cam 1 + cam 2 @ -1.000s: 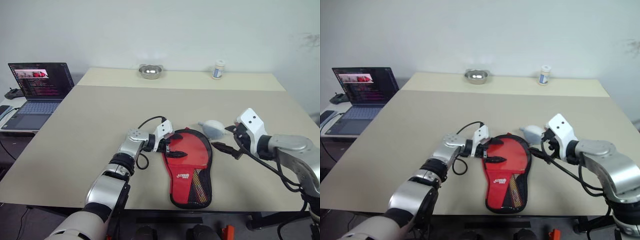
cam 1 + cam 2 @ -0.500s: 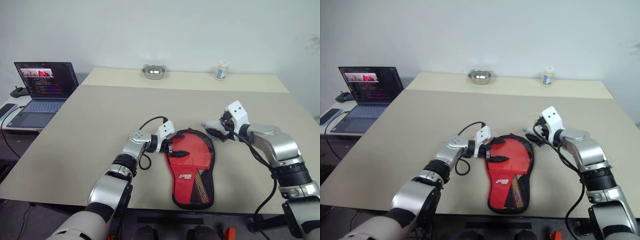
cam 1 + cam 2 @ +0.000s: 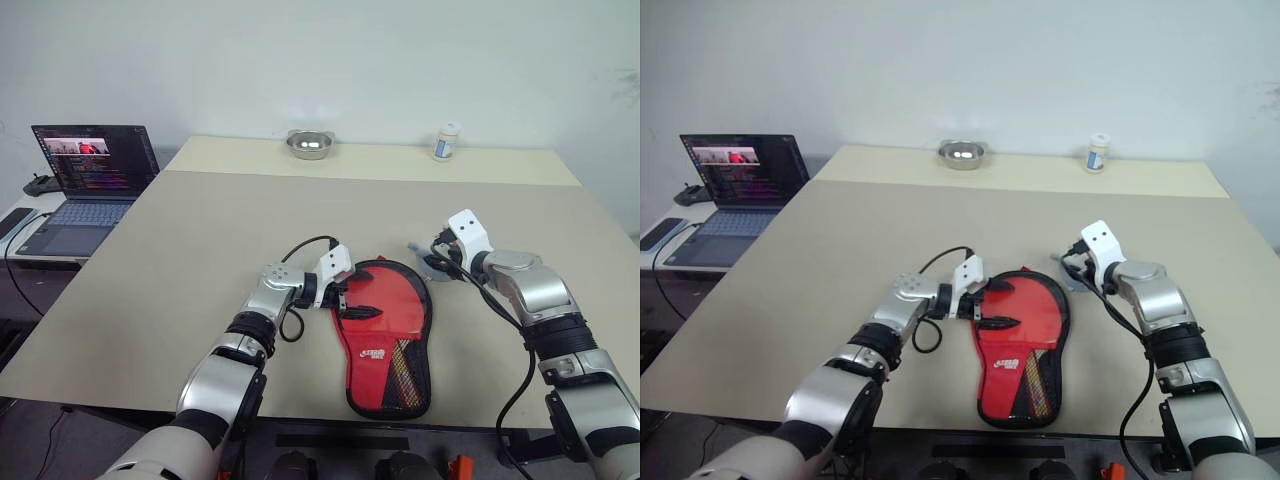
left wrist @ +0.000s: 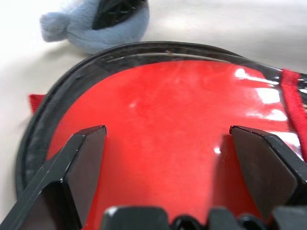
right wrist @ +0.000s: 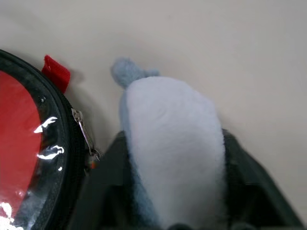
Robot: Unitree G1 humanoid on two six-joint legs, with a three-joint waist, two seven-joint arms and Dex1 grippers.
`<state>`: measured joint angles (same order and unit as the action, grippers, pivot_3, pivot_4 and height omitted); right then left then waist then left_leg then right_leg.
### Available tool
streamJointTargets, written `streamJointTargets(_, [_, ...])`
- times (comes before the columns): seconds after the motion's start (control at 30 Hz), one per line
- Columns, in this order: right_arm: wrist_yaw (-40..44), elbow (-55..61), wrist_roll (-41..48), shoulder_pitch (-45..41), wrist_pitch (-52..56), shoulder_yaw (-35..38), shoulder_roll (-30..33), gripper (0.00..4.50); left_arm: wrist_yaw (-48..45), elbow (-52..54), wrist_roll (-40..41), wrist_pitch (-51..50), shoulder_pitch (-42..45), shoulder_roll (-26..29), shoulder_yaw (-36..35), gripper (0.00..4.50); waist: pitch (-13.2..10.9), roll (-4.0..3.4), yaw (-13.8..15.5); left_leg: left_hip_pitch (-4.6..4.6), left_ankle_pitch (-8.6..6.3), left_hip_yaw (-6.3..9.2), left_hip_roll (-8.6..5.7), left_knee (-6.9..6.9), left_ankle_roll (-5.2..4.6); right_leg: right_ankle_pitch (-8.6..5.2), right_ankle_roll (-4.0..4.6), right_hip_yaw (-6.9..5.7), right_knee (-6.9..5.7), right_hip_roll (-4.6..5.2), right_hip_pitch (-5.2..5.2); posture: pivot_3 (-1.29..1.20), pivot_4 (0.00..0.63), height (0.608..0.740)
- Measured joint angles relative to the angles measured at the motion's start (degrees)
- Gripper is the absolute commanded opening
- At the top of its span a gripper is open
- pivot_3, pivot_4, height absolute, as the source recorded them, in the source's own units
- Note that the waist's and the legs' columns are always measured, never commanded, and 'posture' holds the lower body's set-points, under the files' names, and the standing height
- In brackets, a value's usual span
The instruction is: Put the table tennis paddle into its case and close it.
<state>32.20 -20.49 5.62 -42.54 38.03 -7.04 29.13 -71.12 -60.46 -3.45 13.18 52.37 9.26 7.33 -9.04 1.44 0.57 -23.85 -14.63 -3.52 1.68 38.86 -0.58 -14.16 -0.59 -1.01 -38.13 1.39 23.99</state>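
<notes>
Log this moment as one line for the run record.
left gripper: open over red paddle-shaped fabric case | right gripper: closing around pale blue plush toy | case zipper: unclear

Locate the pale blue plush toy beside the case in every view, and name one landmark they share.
Left eye view: pale blue plush toy, in the right gripper.
Right eye view: same.
Left wrist view: behind the case's rim.
Right wrist view: between the fingers.
Shared landmark: the red paddle-shaped fabric case with black zipper edging.
</notes>
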Motion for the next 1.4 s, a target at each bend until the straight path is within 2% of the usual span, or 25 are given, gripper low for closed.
streamJointTargets(0.1, [-0.13, 0.74, -0.12, 0.03, 0.7, 0.01, -0.02, 0.65, -1.28, 0.0, -0.09, 0.14, -0.05, -0.15, 0.2, 4.5, 0.02, -0.04, 0.08, -0.01, 0.0, 0.0, 0.0, 0.0, -0.01, 0.0, 0.0, 0.0, 0.01, 0.0, 0.0, 0.0, 0.15, 0.74])
streamJointTargets(0.2, [-0.72, 2.45, -0.43, 0.39, 1.98, 0.09, -0.02, 0.38, -2.05, -0.14, -0.23, 1.26, -0.28, -0.23, 0.44, 4.5, 0.03, -0.05, 0.25, -0.02, -0.01, 0.0, -0.01, 0.0, -0.02, 0.0, 0.0, 0.0, 0.04, 0.01, 0.0, 0.0, 0.15, 0.74])
streamJointTargets(0.3, [-1.0, 6.05, -0.45, 1.67, 4.06, 0.2, 1.08, 0.36, -2.08, -0.81, -0.24, 2.2, -0.32, -0.51, 0.85, 4.5, 0.05, -0.09, 0.58, -0.02, -0.02, 0.01, -0.01, -0.01, -0.04, 0.0, 0.0, 0.0, 0.06, 0.01, -0.01, 0.0, 0.15, 0.74])
streamJointTargets(0.53, [0.78, 18.81, 0.16, 10.7, 11.15, 2.15, 9.62, 0.33, -1.79, -1.77, -0.33, 3.32, -0.41, -1.26, 1.44, 4.5, 0.28, -0.27, 1.06, 0.06, -0.08, 0.13, -0.05, 0.0, -0.13, -0.03, -0.04, -0.15, 0.22, 0.05, -0.25, 0.0, 0.15, 0.74])
streamJointTargets(0.63, [3.53, 27.62, 1.71, 19.17, 14.94, 4.08, 14.94, 0.33, -1.42, -2.03, -0.39, 3.45, -0.41, -2.04, 1.66, 4.5, 0.35, -0.39, 1.57, 0.02, -0.1, 0.24, -0.12, -0.01, -0.15, -0.07, -0.09, -0.26, 0.31, 0.12, -0.32, 0.0, 0.15, 0.74])
streamJointTargets(0.7, [7.39, 39.05, 4.88, 28.5, 18.99, 7.43, 21.4, 0.33, -0.94, -2.28, -0.47, 3.44, -0.49, -2.8, 2.02, 4.5, 0.55, -0.6, 2.36, 0.08, -0.25, 0.25, -0.16, 0.01, -0.37, -0.17, -0.24, -0.3, 0.44, 0.18, -0.48, 0.0, 0.15, 0.74])
streamJointTargets(0.77, [9.87, 46.97, 7.76, 34.36, 22.22, 9.63, 24.41, 0.33, -0.69, -2.73, -0.73, 3.43, -0.33, -2.9, 2.3, 4.5, 0.8, -0.56, 2.37, 0.13, -0.29, 0.27, -0.16, 0.02, -0.42, -0.18, -0.27, -0.32, 0.53, 0.18, -0.58, 0.0, 0.15, 0.74])
streamJointTargets(0.9, [11.35, 59.68, 13.1, 41.89, 28.55, 12.78, 25.38, 0.33, 0.47, -3.36, -1.22, 3.09, -0.08, -3.41, 2.45, 4.5, 0.96, -0.5, 2.49, 0.26, -0.29, 0.35, -0.2, 0.06, -0.42, -0.35, -0.57, -0.43, 0.58, 0.29, -0.77, 0.0, 0.15, 0.74])
streamJointTargets(1.07, [11.18, 69.63, 17.75, 47.49, 33.81, 15.17, 25.34, 0.32, 0.67, -4.16, -1.44, 3.01, 0.26, -3.78, 2.54, 4.5, 1.16, -0.43, 2.55, 0.27, -0.3, 0.4, -0.23, 0.07, -0.43, -0.36, -0.58, -0.48, 0.67, 0.33, -0.83, 0.0, 0.15, 0.74])
streamJointTargets(1.2, [11.76, 74.74, 21.4, 52.69, 35.66, 15.84, 26.29, 0.3, 0.85, -4.38, -1.5, 2.64, 0.59, -4.0, 3.32, 4.5, 1.48, -0.38, 2.63, 0.07, -0.34, 0.65, -0.23, 0.03, -0.49, -0.35, -0.59, -0.78, 0.99, 0.33, -0.88, 0.0, 0.15, 0.74])
streamJointTargets(1.4, [11.86, 77.0, 25.04, 54.4, 36.63, 16.19, 27.42, 0.3, 1.89, -4.81, -1.71, 2.28, 0.67, -3.98, 3.7, 4.5, 1.58, -0.22, 2.48, 0.33, -0.34, 0.84, -0.2, 0.09, -0.5, -0.41, -0.49, -1.07, 1.06, 0.4, -1.27, 0.0, 0.15, 0.74])
